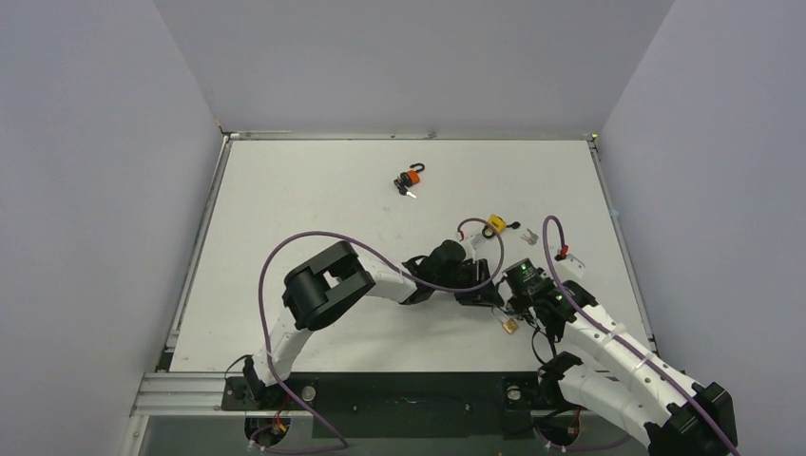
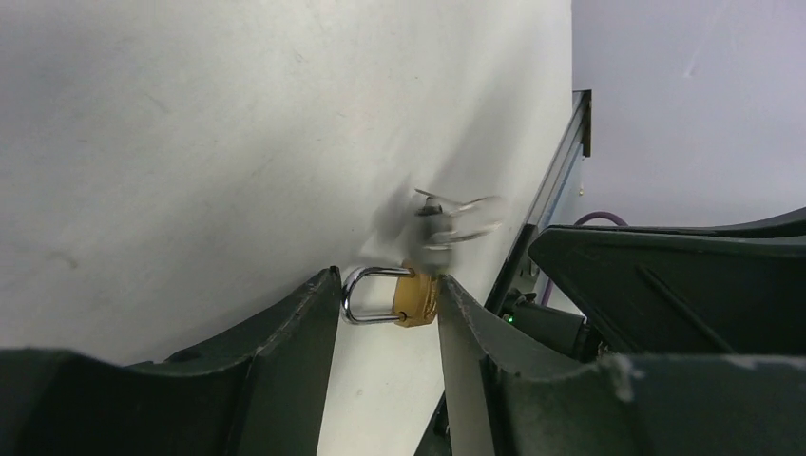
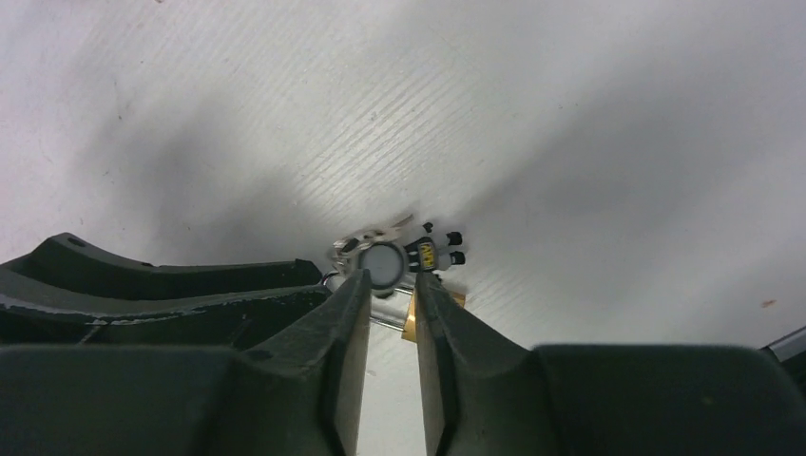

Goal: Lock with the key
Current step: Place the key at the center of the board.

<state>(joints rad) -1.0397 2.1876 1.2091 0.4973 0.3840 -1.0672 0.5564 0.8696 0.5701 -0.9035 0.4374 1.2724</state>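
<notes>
Tabletop of white colour [image 1: 314,190], closed by pale grey walls [image 1: 95,190], carries everything. Two white and black robot arms reach over it from the near edge: the left arm [image 1: 323,285] is bent toward the right, and the right arm [image 1: 618,356] leans toward the left, so both wrists meet near the middle right of the table. A purple cable [image 1: 285,249] loops over each arm.

The left gripper [image 2: 388,285] has its black fingers [image 2: 304,332] partly spread, and just beyond the tips sits the small brass padlock with a silver steel shackle [image 2: 415,296]. The brass padlock lies free on the table.

The right gripper [image 3: 392,280] has its fingers almost pressed together. They have just let go of the round head of the silver key [image 3: 383,263], directly over the brass padlock, of which one corner shows under the fingers. A bunch of spare keys with a black and yellow tag [image 3: 430,255] falls beside the key; in the left wrist view this bunch is blurred.

Well apart, a small orange padlock [image 1: 410,179] lies near the far edge, and a small yellow padlock [image 1: 494,225] lies near the left wrist.
</notes>
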